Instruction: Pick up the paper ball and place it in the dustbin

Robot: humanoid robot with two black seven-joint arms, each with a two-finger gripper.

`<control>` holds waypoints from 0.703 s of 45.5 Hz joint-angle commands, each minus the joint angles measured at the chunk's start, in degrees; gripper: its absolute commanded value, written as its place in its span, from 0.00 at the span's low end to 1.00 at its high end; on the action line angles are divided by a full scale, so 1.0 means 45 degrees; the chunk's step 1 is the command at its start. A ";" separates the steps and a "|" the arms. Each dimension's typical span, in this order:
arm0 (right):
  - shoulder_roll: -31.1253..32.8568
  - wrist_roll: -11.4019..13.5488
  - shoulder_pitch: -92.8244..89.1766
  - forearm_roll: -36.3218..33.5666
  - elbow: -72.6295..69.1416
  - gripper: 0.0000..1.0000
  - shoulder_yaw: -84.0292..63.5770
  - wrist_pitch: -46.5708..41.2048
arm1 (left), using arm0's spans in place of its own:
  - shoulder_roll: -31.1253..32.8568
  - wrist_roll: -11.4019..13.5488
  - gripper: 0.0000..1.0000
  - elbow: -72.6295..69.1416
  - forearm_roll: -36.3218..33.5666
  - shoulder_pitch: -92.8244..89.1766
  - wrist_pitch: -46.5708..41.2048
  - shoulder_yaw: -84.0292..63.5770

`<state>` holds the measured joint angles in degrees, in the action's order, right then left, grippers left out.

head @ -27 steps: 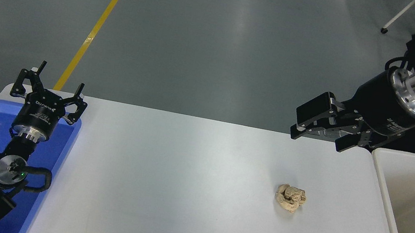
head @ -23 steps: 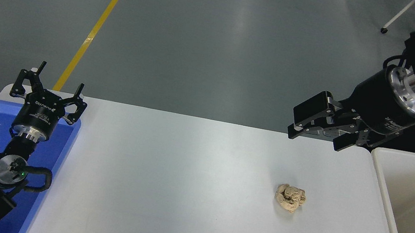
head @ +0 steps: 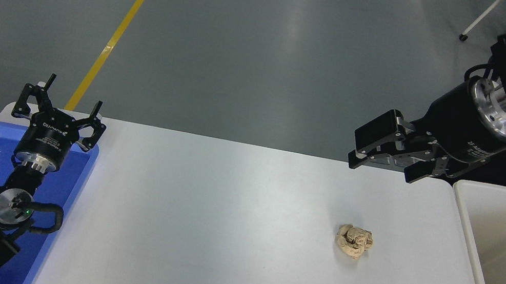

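We see the right gripper [head: 380, 165] with fingers spread, empty, above the surface's [head: 216, 234] far edge at 2 o'clock. Ball [head: 353, 241] sits at 4 o'clock, apart from bin [head: 470, 237] at 3. Left gripper [head: 61, 114] parked at 9, fingers apart.

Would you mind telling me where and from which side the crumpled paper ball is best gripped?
Probably from above, across its lumpy middle: the paper ball lies free on the white table, nothing beside it, and the open right gripper hangs beyond it.
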<state>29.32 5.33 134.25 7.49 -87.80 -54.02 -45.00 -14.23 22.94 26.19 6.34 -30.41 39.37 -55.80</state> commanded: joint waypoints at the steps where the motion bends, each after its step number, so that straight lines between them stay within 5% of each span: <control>1: -0.0012 0.0006 -0.0010 -0.0004 -0.0001 1.00 0.0072 -0.0001 | 0.0019 0.0000 1.00 0.0000 -0.0002 -0.0001 0.0000 -0.0003; 32: 0.0027 0.0006 -0.0068 -0.0004 0.0019 1.00 0.0111 -0.0001 | -0.0001 0.0000 1.00 0.0000 -0.0002 -0.0001 0.0000 -0.0003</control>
<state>29.43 5.36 134.10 7.47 -87.80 -53.54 -45.00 -14.22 22.94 26.19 6.33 -30.41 39.37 -55.81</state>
